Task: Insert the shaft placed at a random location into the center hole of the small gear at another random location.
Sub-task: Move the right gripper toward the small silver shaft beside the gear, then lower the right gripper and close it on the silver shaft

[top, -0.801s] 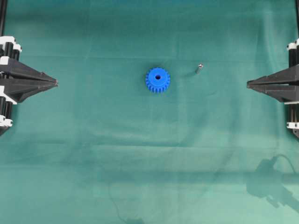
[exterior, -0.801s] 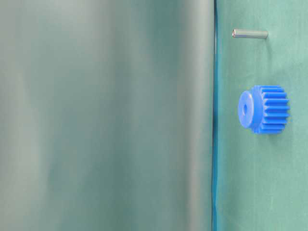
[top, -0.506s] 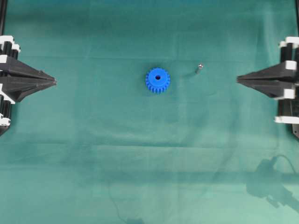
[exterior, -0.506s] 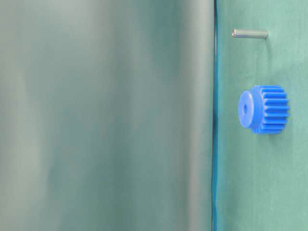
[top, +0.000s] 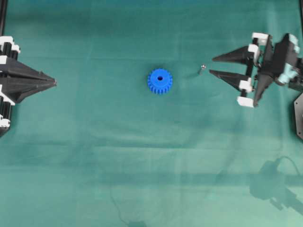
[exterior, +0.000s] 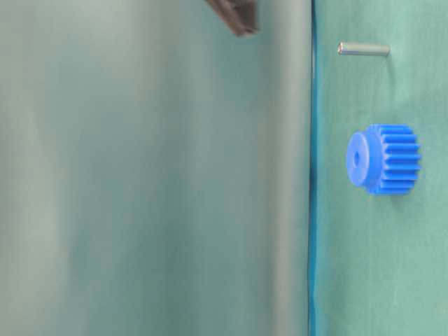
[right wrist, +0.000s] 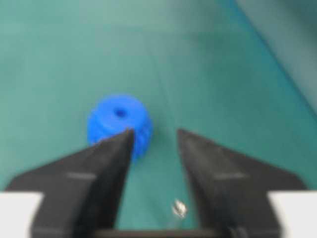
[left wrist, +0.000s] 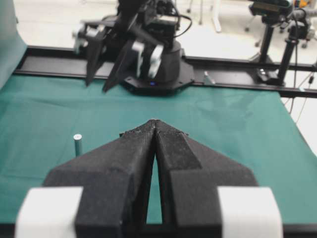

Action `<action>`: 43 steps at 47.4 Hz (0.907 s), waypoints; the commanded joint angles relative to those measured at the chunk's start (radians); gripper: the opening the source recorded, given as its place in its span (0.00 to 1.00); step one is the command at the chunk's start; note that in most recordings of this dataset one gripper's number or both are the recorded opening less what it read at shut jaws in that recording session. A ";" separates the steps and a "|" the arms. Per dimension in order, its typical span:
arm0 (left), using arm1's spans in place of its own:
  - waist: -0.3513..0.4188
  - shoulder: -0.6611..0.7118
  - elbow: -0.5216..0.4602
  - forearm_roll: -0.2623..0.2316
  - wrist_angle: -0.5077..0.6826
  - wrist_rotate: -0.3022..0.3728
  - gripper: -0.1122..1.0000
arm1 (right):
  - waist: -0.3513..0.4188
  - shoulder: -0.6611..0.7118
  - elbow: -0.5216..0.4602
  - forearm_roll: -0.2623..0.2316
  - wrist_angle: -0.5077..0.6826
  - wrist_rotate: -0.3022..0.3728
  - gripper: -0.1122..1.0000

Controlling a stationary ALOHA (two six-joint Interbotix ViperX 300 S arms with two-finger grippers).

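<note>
right pincer (top: 211, 65) jaws spread, empty, aimed at shaft (top: 201, 68) standing upright on desk (top: 142, 151) just ahead of tips, likely lining up grasp. small gear (top: 160, 81) lies flat beyond shaft, center hole (top: 160, 78) up. left pincer (top: 55, 83) closed, well apart, idle.

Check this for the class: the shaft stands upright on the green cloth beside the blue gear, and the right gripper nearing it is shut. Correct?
Not quite. The right gripper is open, as the overhead view shows; the shaft does stand upright beside the blue gear.
</note>
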 commanded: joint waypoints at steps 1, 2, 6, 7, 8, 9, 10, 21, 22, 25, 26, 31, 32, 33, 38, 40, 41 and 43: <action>0.002 0.000 -0.008 -0.003 -0.006 0.002 0.10 | -0.018 0.083 -0.011 0.012 -0.057 0.000 0.66; 0.002 -0.002 -0.008 -0.003 -0.006 0.003 0.10 | -0.023 0.101 -0.009 0.014 -0.069 0.000 0.71; 0.000 -0.009 -0.005 -0.003 -0.006 0.005 0.10 | -0.032 0.187 -0.012 0.031 -0.120 0.002 0.73; 0.002 -0.011 -0.003 -0.003 -0.006 0.005 0.10 | -0.034 0.206 -0.015 0.035 -0.130 0.002 0.71; 0.002 -0.014 -0.003 -0.003 -0.006 0.005 0.10 | -0.034 0.221 -0.017 0.041 -0.140 0.000 0.69; 0.002 -0.015 -0.002 -0.003 -0.005 0.005 0.10 | -0.034 0.236 -0.018 0.046 -0.149 0.002 0.68; 0.002 -0.015 -0.002 -0.003 -0.006 0.005 0.10 | -0.034 0.252 -0.020 0.049 -0.153 0.002 0.67; 0.002 -0.021 0.012 -0.003 -0.006 0.005 0.10 | -0.035 0.365 -0.054 0.060 -0.184 0.009 0.68; 0.002 -0.021 0.012 -0.003 -0.005 0.005 0.10 | -0.035 0.371 -0.055 0.060 -0.186 0.009 0.68; 0.002 -0.021 0.014 -0.003 -0.006 0.005 0.10 | -0.037 0.382 -0.061 0.063 -0.187 0.009 0.68; 0.002 -0.021 0.012 -0.003 -0.005 0.005 0.10 | -0.038 0.383 -0.061 0.063 -0.187 0.009 0.68; 0.002 -0.021 0.014 -0.003 -0.005 0.003 0.10 | -0.046 0.391 -0.061 0.072 -0.189 0.009 0.68; 0.002 -0.023 0.015 -0.002 -0.006 0.003 0.10 | -0.048 0.390 -0.063 0.074 -0.190 0.009 0.67; 0.002 -0.021 0.014 -0.003 -0.005 0.003 0.10 | -0.048 0.390 -0.061 0.075 -0.192 0.009 0.67; 0.002 -0.021 0.015 -0.003 -0.005 0.003 0.10 | -0.054 0.391 -0.060 0.075 -0.202 0.009 0.63; 0.003 -0.021 0.015 -0.003 -0.006 0.003 0.10 | -0.054 0.391 -0.060 0.075 -0.204 0.009 0.59; 0.002 -0.021 0.015 -0.003 -0.005 0.003 0.10 | -0.054 0.391 -0.060 0.075 -0.204 0.009 0.56; 0.002 -0.021 0.015 -0.003 -0.005 0.003 0.10 | -0.054 0.391 -0.060 0.075 -0.207 0.009 0.51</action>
